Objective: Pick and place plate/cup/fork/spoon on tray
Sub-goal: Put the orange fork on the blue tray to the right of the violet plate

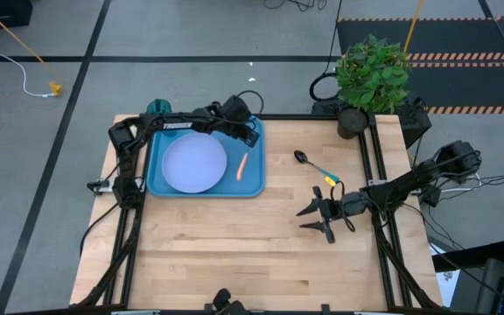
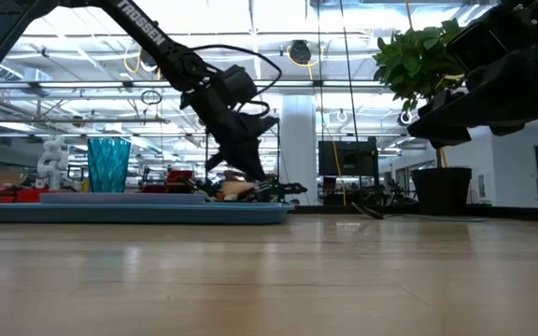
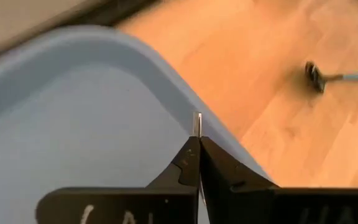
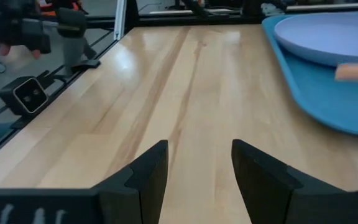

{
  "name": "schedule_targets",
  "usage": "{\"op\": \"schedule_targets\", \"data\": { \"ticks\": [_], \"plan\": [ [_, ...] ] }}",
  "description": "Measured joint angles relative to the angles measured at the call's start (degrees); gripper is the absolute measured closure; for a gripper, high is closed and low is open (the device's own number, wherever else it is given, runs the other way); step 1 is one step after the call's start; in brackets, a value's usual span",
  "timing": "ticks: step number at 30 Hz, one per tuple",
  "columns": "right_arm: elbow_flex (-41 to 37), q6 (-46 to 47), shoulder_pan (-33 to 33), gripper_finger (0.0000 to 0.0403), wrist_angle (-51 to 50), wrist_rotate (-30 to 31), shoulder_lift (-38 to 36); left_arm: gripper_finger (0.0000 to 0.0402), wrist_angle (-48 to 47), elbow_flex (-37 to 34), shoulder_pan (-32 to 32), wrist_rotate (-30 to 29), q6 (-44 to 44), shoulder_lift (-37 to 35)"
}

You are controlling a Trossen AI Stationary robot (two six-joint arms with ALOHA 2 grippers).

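From above, the plate (image 1: 194, 164) and the fork (image 1: 242, 166) lie on the tray (image 1: 156, 179) at the worktop's (image 1: 234, 245) far left, with the left end effector (image 1: 248, 133) over the tray's far right corner and the spoon (image 1: 313, 164) on bare wood to the right, so the spoon looks like the piece left to move. At worktop level the cup (image 2: 108, 164) stands upright at the tray's left end. The left wrist view shows that end effector's fingers pressed shut with a thin metal sliver between the tips that I cannot identify, while the right wrist view shows the right end effector (image 4: 199, 167) open and empty over wood, apparently waiting near the spoon.

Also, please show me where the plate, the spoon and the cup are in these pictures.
plate (image 1: 194, 164), high view, the middle of its flat face.
spoon (image 1: 301, 157), high view, its dark bowl.
cup (image 2: 108, 164), low view, the middle of its teal wall.
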Motion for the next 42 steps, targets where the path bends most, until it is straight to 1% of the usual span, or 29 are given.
{"op": "schedule_targets", "data": {
  "ticks": [3, 9, 11, 15, 22, 26, 28, 30, 33, 35, 39, 42],
  "plan": [
    [-0.02, 0.06, 0.81, 0.0232, -0.04, 0.03, 0.0, 0.0399, 2.21, 0.0, 0.05, 0.29, 0.83, -0.41],
    [-0.02, -0.93, 0.93, 0.0232, 0.04, 0.09, 0.0, 0.04, 6.34, -0.74, -0.23, 3.9, 2.36, -0.51],
    [-0.02, -0.84, 0.93, 0.0232, -0.26, 0.04, 0.0, 0.04, 8.18, -2.35, -0.51, 5.78, 2.08, -0.51],
    [-0.02, -0.99, 0.93, 0.0232, -0.61, 0.07, 0.0, 0.0401, 13.15, -6.22, -1.08, 7.57, -0.55, -0.51],
    [-0.02, -1.76, 0.93, 0.0232, -0.46, 0.11, 0.0, 0.0401, 27.9, -13.39, -0.71, 10.64, -3.03, -0.51],
    [-0.02, -0.55, 0.97, 0.0232, -0.56, 0.07, -0.01, 0.0401, 37.48, -18.05, 0.92, 9.81, -6.67, -0.51],
    [-0.02, -0.37, 1.19, 0.0232, -0.59, 0.09, 0.0, 0.0401, 42.97, -20.27, 1.03, 9.82, -7.44, -0.51],
    [-0.02, -0.33, 1.26, 0.0232, -0.59, 0.09, 0.0, 0.0401, 46.34, -22.55, 0.96, 9.99, -7.73, -0.81],
    [-0.02, -0.32, 1.26, 0.0232, -0.57, 0.15, 0.0, 0.0401, 47.4, -25.33, 1.38, 8.88, -6.94, -2.81],
    [-0.02, -0.29, 1.26, 0.0232, -0.59, 0.15, 0.0, 0.0401, 47.11, -27.89, 1.86, 8.12, -6.31, -5.56],
    [0.0, -0.42, 1.24, 0.0232, -0.39, 0.22, 0.0, 0.0401, 47.41, -32.66, 1.94, 3.37, -4.65, -12.52],
    [0.02, -0.87, 1.19, 0.0232, -0.16, 0.26, 0.0, 0.0401, 47.59, -36.22, 1.95, 1.38, -4.07, -15.8]
  ]
}}
